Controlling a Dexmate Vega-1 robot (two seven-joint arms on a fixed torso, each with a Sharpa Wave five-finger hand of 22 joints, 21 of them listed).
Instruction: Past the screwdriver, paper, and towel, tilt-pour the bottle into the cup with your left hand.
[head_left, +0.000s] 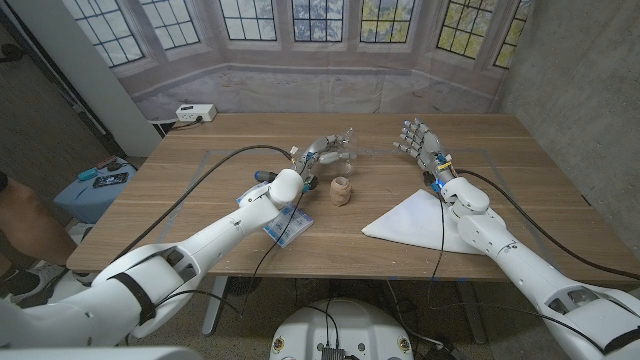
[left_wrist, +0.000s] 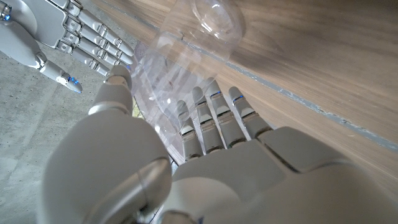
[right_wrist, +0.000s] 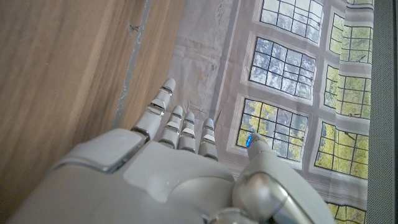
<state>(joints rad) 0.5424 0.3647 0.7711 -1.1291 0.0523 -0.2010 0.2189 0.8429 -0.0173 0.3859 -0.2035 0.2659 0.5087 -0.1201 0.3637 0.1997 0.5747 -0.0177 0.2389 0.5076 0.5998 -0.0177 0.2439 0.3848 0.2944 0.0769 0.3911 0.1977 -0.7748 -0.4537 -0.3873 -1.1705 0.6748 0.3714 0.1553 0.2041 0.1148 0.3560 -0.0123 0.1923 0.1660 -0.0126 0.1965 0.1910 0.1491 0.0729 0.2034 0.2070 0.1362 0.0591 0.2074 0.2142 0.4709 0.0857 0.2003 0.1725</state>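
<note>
My left hand (head_left: 318, 156) grips a clear plastic bottle (head_left: 342, 142) past the table's middle, and the bottle leans over toward the right. In the left wrist view the fingers (left_wrist: 211, 118) wrap the bottle (left_wrist: 180, 62), its round end pointing away over the wood. A small tan cup (head_left: 341, 190) stands upright nearer than the bottle, a short gap from the hand. My right hand (head_left: 420, 142) is held up with fingers spread and nothing in it, right of the bottle; it shows as the right hand (left_wrist: 59, 34) in the left wrist view and the right hand (right_wrist: 186, 168) in its own.
A white sheet (head_left: 405, 218) lies at the front right beside my right forearm. A blue-and-white patterned piece (head_left: 288, 226) lies under my left forearm. A white box (head_left: 195, 113) sits at the table's back left corner. A blue bin (head_left: 95, 188) and a person's leg (head_left: 18, 215) are left of the table.
</note>
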